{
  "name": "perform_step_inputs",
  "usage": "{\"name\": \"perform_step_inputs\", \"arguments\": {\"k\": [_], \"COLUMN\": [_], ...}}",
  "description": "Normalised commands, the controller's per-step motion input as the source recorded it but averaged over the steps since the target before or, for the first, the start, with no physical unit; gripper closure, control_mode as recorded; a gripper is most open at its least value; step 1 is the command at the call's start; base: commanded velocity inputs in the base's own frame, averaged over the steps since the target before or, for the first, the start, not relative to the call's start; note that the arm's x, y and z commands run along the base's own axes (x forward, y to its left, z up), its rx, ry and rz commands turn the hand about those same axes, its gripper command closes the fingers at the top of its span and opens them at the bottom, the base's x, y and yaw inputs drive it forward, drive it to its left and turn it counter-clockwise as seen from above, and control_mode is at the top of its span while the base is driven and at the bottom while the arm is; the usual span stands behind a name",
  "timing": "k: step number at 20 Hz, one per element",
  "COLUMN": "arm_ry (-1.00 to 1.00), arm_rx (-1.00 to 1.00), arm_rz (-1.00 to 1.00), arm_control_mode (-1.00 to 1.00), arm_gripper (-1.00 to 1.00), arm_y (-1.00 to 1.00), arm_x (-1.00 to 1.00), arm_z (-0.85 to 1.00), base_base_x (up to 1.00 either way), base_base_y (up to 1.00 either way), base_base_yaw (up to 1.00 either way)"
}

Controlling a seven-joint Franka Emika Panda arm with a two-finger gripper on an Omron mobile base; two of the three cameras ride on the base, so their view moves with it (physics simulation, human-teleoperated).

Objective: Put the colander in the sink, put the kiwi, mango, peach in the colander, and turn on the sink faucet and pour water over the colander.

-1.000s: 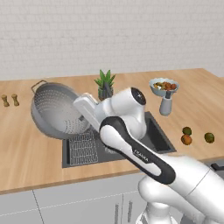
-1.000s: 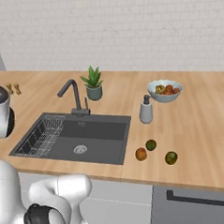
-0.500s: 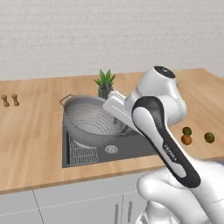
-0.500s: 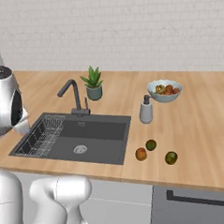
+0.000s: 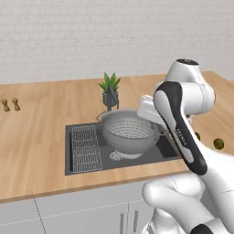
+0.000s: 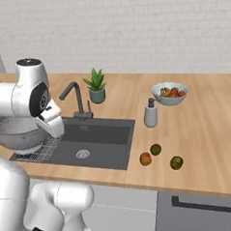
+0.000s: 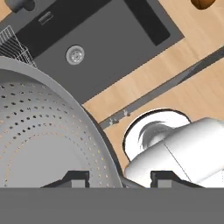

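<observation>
My gripper (image 7: 119,177) is shut on the rim of the grey perforated colander (image 5: 130,130), holding it upright just above the dark sink (image 6: 105,137). In the right base view the colander (image 6: 19,135) hangs over the wire rack (image 6: 40,152). The faucet (image 6: 75,98) stands behind the basin. The orange-red peach (image 6: 145,158) lies on the counter right of the sink, with the two greenish fruits, kiwi and mango, beside it (image 6: 156,149) (image 6: 176,162). The water is out of view.
A potted plant (image 6: 96,87) stands behind the faucet. A soap dispenser (image 6: 150,114) and a pale blue fruit bowl (image 6: 170,92) sit to the sink's right. Two small shakers (image 5: 10,104) stand at the far left of the counter.
The arm has swung the colander from over the left counter rightward across the sink. It has levelled it from tilted to upright and brought it lower over the basin.
</observation>
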Motion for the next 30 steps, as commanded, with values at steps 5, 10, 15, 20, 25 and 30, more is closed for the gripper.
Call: {"name": "perform_step_inputs", "arguments": {"k": [5,10,15,20,25,30], "arm_ry": [0.17,0.09,0.05,0.01,-0.14,-0.38], "arm_rx": [-0.11,-0.09,-0.12,-0.13,-0.06,0.08], "arm_rz": [0.0,0.0,0.0,0.0,-0.02,-0.04], "arm_control_mode": [-1.0,-1.0,-1.0,-1.0,-1.0,-1.0], "arm_gripper": [1.0,1.0,1.0,1.0,1.0,1.0], "arm_y": [-0.96,-0.87,-0.63,-0.41,-0.18,0.0], "arm_x": [0.4,0.25,0.19,0.18,0.25,0.58], "arm_z": [-0.33,-0.39,-0.52,-0.55,-0.32,0.0], "base_base_x": [0.0,0.0,0.0,0.0,0.0,0.0], "base_base_y": [0.0,0.0,0.0,0.0,0.0,0.0], "base_base_yaw": [0.0,0.0,0.0,0.0,0.0,0.0]}}
